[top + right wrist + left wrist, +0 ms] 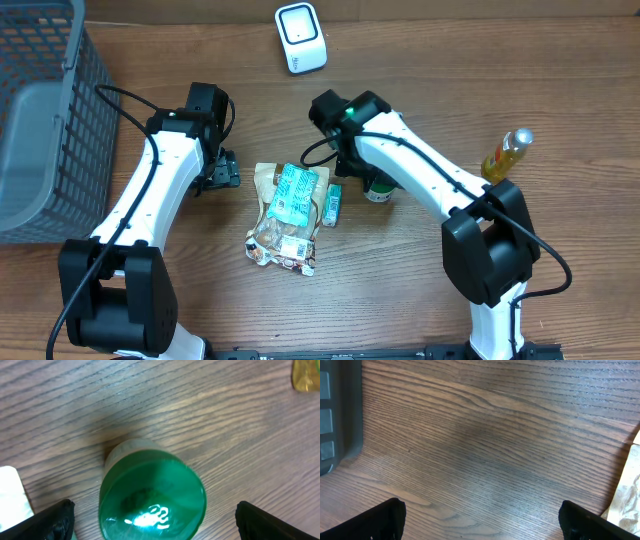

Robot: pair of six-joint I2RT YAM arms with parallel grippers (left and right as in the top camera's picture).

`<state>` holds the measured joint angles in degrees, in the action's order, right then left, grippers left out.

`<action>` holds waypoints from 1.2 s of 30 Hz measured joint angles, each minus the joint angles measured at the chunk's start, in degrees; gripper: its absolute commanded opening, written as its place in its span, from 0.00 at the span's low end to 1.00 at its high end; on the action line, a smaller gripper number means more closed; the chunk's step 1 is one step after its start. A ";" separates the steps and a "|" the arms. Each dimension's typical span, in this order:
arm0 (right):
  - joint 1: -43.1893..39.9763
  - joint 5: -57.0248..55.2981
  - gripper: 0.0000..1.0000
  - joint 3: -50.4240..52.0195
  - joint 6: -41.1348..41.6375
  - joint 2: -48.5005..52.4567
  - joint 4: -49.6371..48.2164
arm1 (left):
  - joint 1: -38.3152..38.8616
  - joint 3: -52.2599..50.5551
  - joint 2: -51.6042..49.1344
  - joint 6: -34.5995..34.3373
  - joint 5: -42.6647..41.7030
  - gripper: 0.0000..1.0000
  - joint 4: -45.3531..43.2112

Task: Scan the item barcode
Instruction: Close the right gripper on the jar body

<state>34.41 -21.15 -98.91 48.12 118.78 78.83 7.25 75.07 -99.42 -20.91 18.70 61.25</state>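
Right gripper (157,522) spread wide over jar (152,495), middle of table (400,300). Left gripper (487,521) spread, empty. Risks: off-centre squeeze tips jar; round side slips; barcode turned away from scanner (300,38).

The snack bag (283,232) lies mid-way across the bench (400,300), a packet (292,195) resting on it. A small box (333,203) sits just beside the bag's right edge, a jar (378,191) just right of that. A bottle (505,155) stands well right of the bag, the scanner (301,38) behind the bag, the basket (40,130) well left
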 measured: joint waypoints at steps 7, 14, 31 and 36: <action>-7.67 10.12 1.00 0.00 -10.67 0.00 -1.29 | 0.00 0.00 0.00 0.00 0.00 1.00 0.00; -10.99 19.54 0.83 0.00 -16.09 0.00 -1.75 | 0.00 0.00 0.00 0.00 0.00 1.00 0.00; -10.01 22.27 0.70 0.00 -17.46 0.00 -2.43 | 0.00 0.00 0.00 0.00 0.00 0.99 0.00; -10.01 22.40 0.67 0.00 -17.68 0.00 -3.17 | 0.00 0.00 0.00 0.00 0.00 1.00 0.00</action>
<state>24.40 1.26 -98.91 30.44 118.78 75.66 7.25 75.07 -99.42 -20.91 18.70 61.25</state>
